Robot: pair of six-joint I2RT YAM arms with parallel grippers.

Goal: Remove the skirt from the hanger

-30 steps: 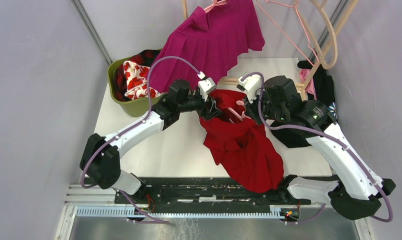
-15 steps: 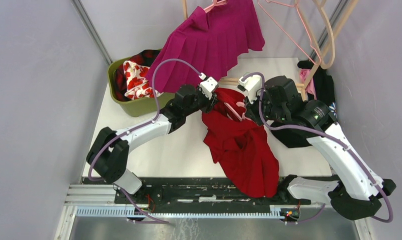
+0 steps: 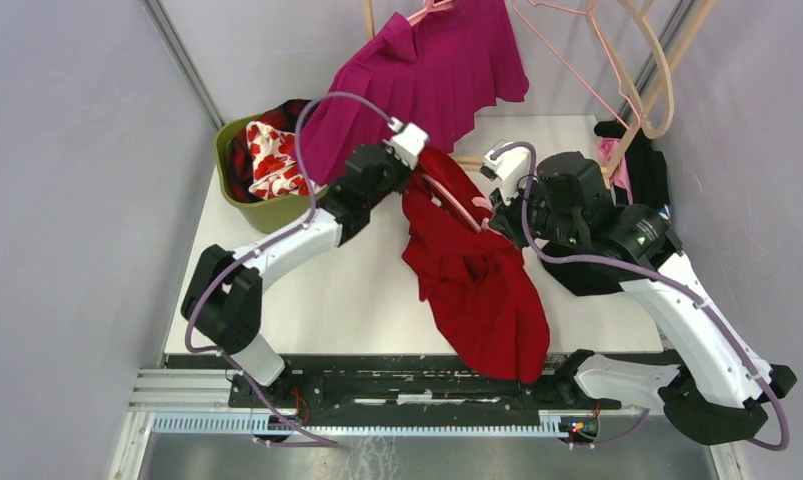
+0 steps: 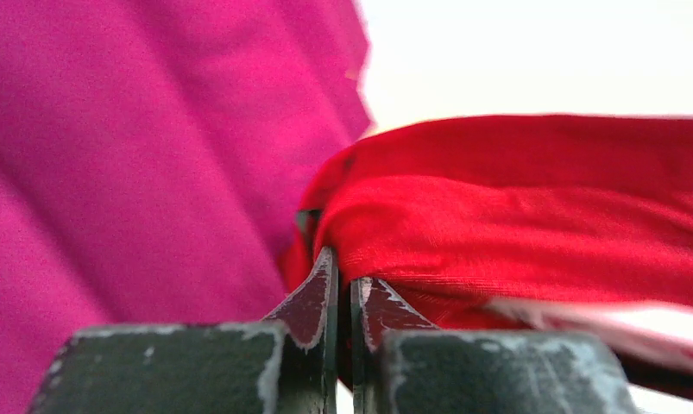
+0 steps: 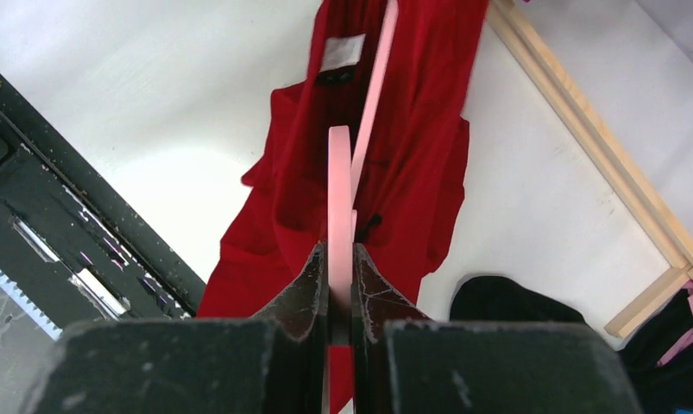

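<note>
Red fabric skirt (image 3: 482, 290) held up between both arms over the middle of the white table (image 3: 357, 290), its hem trailing past the near edge.
The left gripper (image 4: 343, 278) was pinched tight on a folded edge of the skirt, beside a hanging magenta pleated skirt (image 3: 417, 85) at the far edge. The right gripper (image 5: 341, 259) was clamped on the thin pink plastic hanger (image 5: 339, 181), which ran inside the skirt. An olive-green basket (image 3: 239, 200) sat at the far-left corner.
</note>
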